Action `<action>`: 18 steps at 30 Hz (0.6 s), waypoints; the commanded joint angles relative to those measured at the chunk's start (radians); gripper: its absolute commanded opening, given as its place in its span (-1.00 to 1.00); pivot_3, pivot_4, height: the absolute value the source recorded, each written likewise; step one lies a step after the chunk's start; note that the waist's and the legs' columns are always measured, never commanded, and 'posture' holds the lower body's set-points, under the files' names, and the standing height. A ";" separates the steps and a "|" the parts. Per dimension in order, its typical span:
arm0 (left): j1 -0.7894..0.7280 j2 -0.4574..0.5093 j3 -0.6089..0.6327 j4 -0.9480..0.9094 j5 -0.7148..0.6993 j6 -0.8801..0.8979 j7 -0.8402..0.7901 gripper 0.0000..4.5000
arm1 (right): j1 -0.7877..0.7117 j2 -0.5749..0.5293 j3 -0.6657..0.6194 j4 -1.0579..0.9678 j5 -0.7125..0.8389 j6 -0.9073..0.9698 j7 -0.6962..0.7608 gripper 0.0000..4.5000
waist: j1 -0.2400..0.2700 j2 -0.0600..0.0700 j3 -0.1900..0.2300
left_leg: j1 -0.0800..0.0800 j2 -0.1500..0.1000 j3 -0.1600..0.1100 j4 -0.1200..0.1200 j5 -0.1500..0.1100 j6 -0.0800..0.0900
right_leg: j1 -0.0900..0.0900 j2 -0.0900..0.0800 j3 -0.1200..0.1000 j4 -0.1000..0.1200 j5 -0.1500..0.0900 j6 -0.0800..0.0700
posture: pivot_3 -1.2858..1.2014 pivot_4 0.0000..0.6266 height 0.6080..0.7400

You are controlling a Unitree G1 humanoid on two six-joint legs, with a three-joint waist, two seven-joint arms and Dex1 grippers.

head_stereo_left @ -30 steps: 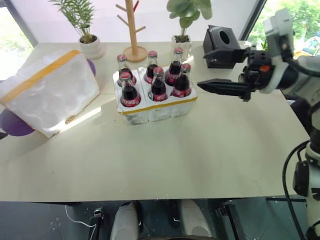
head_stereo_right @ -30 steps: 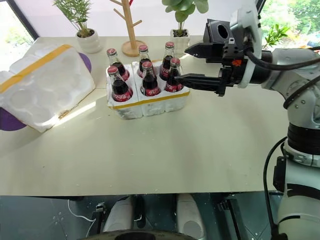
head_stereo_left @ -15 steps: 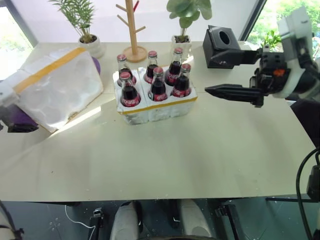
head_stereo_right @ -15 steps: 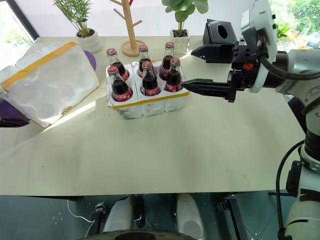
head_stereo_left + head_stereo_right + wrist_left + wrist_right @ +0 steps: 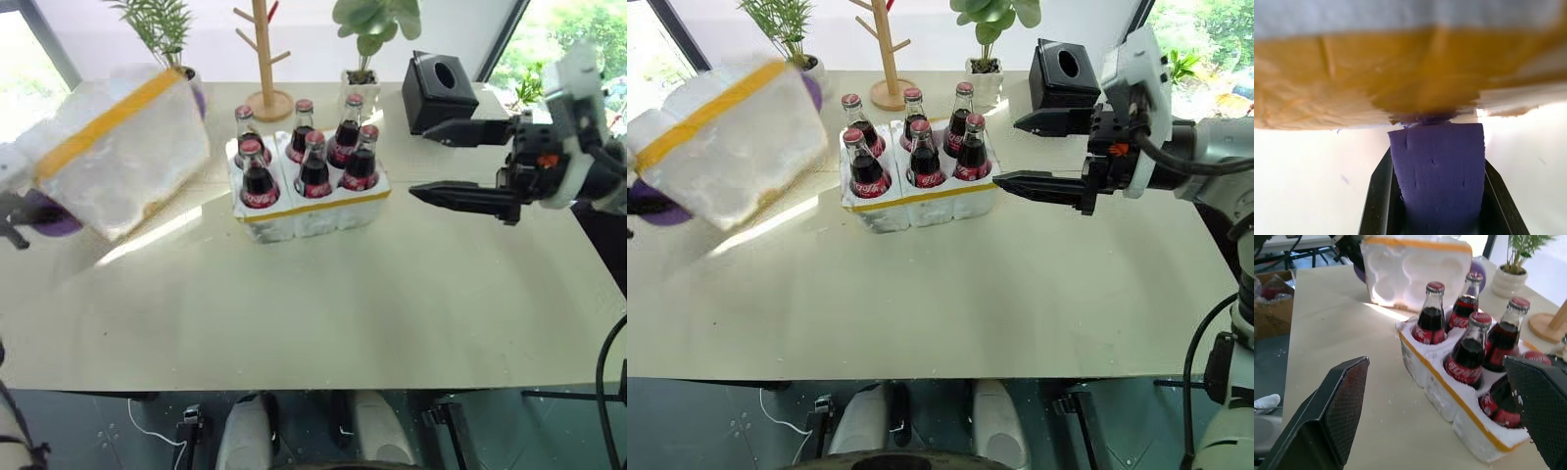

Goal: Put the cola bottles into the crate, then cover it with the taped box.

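Observation:
Several cola bottles [image 5: 315,166] with red caps stand upright in the wells of the crate [image 5: 313,208], a low white foam tray with a yellow strip, at the table's middle back. The taped box [image 5: 122,147] hangs tilted above the table's left side, and its hollow side faces the crate [image 5: 1410,269]. A purple foam tab [image 5: 1437,186] sticks out of the box. My left gripper [image 5: 1436,161] is shut on that tab. To the right of the crate my right gripper [image 5: 419,160] hangs open and holds nothing, its fingers pointing at the bottles.
A black tissue box [image 5: 439,90] stands behind the right gripper. A wooden peg stand [image 5: 263,59] and two potted plants [image 5: 364,39] [image 5: 162,29] line the table's back edge. Bare tabletop [image 5: 323,304] runs from the crate to the front edge.
My left gripper has shut on the purple tab. The taped box has come up off the table and swung toward the crate. The right gripper has drawn back a little from the crate.

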 commanded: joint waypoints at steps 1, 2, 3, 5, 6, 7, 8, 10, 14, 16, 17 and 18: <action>-0.053 0.002 0.067 -0.114 -0.059 -0.107 0.091 -0.82 | 0.014 -0.025 -0.070 -0.028 0.015 -0.013 -0.015 1.00 | -0.001 -0.001 0.000 | 0.000 0.000 0.000 0.000 0.000 0.000 | 0.000 0.000 0.000 0.000 0.000 0.000 | 0.03 -0.52 1.00; -0.055 -0.011 0.075 -0.157 -0.064 -0.127 0.128 -0.82 | 0.027 -0.027 -0.078 -0.033 0.019 -0.011 -0.021 1.00 | -0.001 -0.001 0.000 | -0.001 0.000 0.000 0.001 0.000 0.000 | 0.000 0.000 0.000 0.000 0.001 0.001 | 0.03 -0.52 1.00; -0.054 -0.027 0.085 -0.210 -0.072 -0.142 0.157 -0.82 | 0.041 -0.028 -0.083 -0.038 0.020 -0.011 -0.026 1.00 | -0.002 -0.001 0.000 | -0.001 0.000 0.000 0.001 0.000 0.000 | 0.000 0.000 0.000 0.000 0.002 0.003 | 0.03 -0.52 1.00; -0.033 -0.057 0.088 -0.348 -0.072 -0.175 0.217 -0.82 | 0.068 -0.030 -0.093 -0.047 0.020 -0.010 -0.034 1.00 | 0.000 -0.001 0.000 | -0.001 -0.001 0.000 0.001 0.000 0.000 | 0.000 -0.001 0.000 0.000 0.002 0.004 | 0.03 -0.52 1.00; -0.015 -0.071 0.084 -0.426 -0.065 -0.186 0.246 -0.82 | 0.082 -0.032 -0.098 -0.050 0.021 -0.009 -0.035 1.00 | 0.000 -0.001 0.000 | -0.001 -0.001 0.000 0.002 0.000 0.000 | 0.000 -0.001 0.000 0.000 0.002 0.004 | 0.03 -0.52 1.00; 0.004 -0.086 0.078 -0.511 -0.057 -0.181 0.269 -0.82 | 0.096 -0.034 -0.104 -0.052 0.022 -0.008 -0.035 1.00 | -0.001 -0.001 0.000 | -0.001 -0.001 -0.001 0.003 0.000 0.000 | 0.001 0.000 0.000 0.001 0.002 0.004 | 0.03 -0.52 1.00; 0.023 -0.101 0.074 -0.592 -0.051 -0.167 0.287 -0.82 | 0.109 -0.038 -0.109 -0.052 0.022 -0.008 -0.033 1.00 | -0.001 -0.001 0.000 | -0.001 -0.001 -0.001 0.004 0.000 0.001 | 0.001 0.000 0.000 0.001 0.002 0.004 | 0.03 -0.52 1.00; 0.061 -0.127 0.062 -0.754 -0.035 -0.105 0.314 -0.82 | 0.137 -0.043 -0.121 -0.051 0.025 -0.007 -0.029 1.00 | -0.001 -0.001 0.000 | -0.002 0.000 -0.001 0.009 -0.002 0.003 | 0.001 0.000 0.000 0.003 0.002 0.004 | 0.03 -0.52 1.00; 0.132 -0.204 0.007 -1.110 0.087 0.093 0.400 -0.82 | 0.163 -0.021 -0.141 -0.022 0.031 0.000 -0.070 1.00 | -0.002 -0.001 0.000 | -0.003 0.000 -0.001 0.013 -0.002 0.004 | 0.002 0.000 0.001 0.004 0.003 0.006 | 0.03 -0.52 1.00; 0.153 -0.214 -0.042 -1.204 0.213 0.111 0.453 -0.82 | 0.153 -0.003 -0.162 -0.021 0.072 0.020 -0.094 1.00 | -0.005 -0.001 0.000 | -0.003 0.000 -0.001 0.013 -0.002 0.004 | 0.002 0.001 0.002 0.004 0.003 0.006 | 0.03 -0.52 1.00; 0.163 -0.212 -0.075 -1.237 0.283 0.097 0.481 -0.82 | 0.149 0.004 -0.170 -0.023 0.087 0.028 -0.107 1.00 | -0.005 -0.001 0.000 | -0.003 0.000 -0.001 0.013 -0.002 0.004 | 0.002 0.001 0.002 0.004 0.003 0.006 | 0.03 -0.52 1.00; 0.169 -0.210 -0.095 -1.257 0.326 0.090 0.499 -0.82 | 0.148 0.007 -0.175 -0.024 0.098 0.033 -0.117 1.00 | -0.005 0.000 -0.001 | -0.002 0.000 -0.001 0.013 -0.002 0.004 | 0.002 0.002 0.002 0.004 0.003 0.006 | 0.03 -0.52 1.00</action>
